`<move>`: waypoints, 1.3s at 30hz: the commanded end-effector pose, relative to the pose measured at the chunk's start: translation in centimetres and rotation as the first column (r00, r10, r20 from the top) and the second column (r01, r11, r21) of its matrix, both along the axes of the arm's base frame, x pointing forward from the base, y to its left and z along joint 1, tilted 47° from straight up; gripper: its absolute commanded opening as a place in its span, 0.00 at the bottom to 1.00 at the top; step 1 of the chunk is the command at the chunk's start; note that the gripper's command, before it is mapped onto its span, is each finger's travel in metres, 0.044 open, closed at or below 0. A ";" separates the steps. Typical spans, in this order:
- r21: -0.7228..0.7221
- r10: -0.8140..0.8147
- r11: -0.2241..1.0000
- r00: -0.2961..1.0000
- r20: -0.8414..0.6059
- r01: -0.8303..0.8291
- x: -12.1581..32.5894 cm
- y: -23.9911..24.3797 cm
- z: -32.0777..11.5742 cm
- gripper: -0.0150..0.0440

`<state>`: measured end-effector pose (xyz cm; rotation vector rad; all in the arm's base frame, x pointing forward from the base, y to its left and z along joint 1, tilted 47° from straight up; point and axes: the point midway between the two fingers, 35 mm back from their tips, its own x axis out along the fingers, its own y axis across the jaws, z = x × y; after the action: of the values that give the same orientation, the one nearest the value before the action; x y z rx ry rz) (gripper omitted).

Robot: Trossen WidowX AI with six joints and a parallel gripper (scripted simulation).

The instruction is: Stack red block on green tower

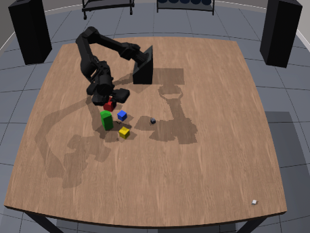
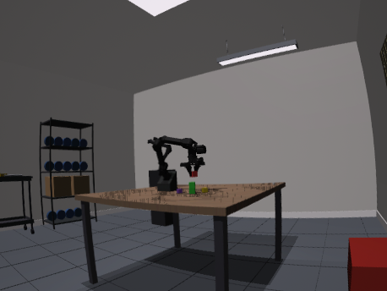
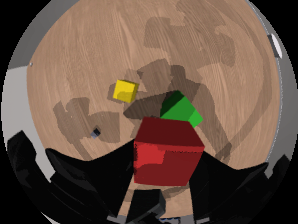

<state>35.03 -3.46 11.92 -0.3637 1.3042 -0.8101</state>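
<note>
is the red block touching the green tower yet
Apart. The exterior view shows the red block, held in the gripper, hanging above the green tower with grey wall visible between them.

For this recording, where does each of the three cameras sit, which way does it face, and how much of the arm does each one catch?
Top: high above the table, looking down; shows the whole arm, with the gripper holding the red block beside the green tower.
Exterior: low across the room, facing the table's side; the full arm in profile, red block above the green tower.
Wrist: on the arm, looking down past the fingers.
Shared: top and wrist both show the yellow block.
</note>
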 end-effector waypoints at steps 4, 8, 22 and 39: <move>-0.027 0.006 1.000 1.000 -0.009 -0.006 0.1 -1.9 1.7 0.25; -0.027 0.006 1.000 1.000 -0.009 -0.006 0.1 -2.3 1.3 0.25; -0.028 0.006 1.000 1.000 -0.009 -0.006 0.2 -4.4 -0.7 0.25; -0.028 0.006 1.000 1.000 -0.009 -0.006 0.2 -4.4 -0.8 0.25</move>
<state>35.23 -7.81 11.11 -0.3880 1.3026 -0.8217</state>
